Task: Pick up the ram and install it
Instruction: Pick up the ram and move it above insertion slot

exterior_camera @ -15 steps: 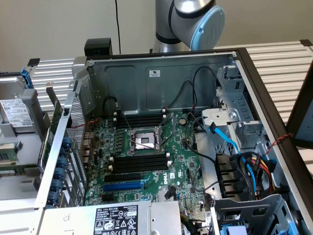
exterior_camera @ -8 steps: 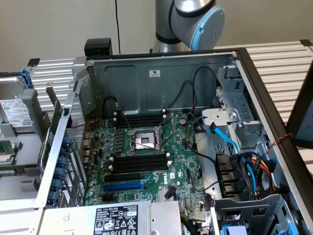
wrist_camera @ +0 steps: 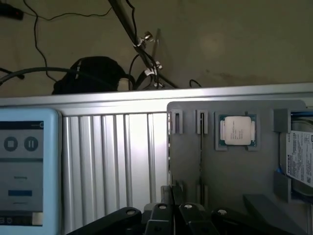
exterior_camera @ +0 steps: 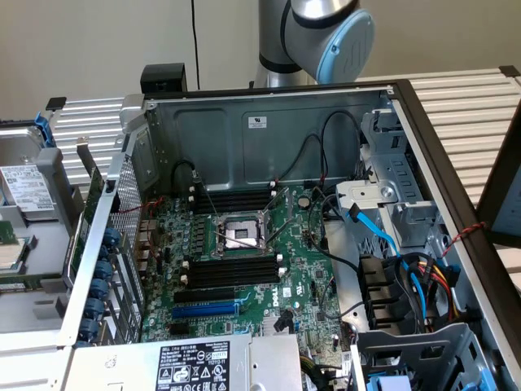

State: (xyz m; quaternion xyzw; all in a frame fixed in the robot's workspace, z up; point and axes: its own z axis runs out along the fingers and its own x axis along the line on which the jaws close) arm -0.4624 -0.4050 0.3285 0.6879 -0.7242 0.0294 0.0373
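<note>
While the computer case [exterior_camera: 269, 122] lies open on its side mid-frame in the exterior view, its black memory slots [exterior_camera: 234, 270] face up and stand empty, ready for a downward push. The ram [wrist_camera: 201, 152] appears to be at a grey holder tray [wrist_camera: 230, 181], just beside a CPU [wrist_camera: 237, 129]; whether it stands in the tray or is held in the gripper I cannot tell. The gripper [wrist_camera: 176, 218] hangs near that tray; it is closed.

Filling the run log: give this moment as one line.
claw closed over tray | ram in tray or claw, unclear | slots empty
</note>
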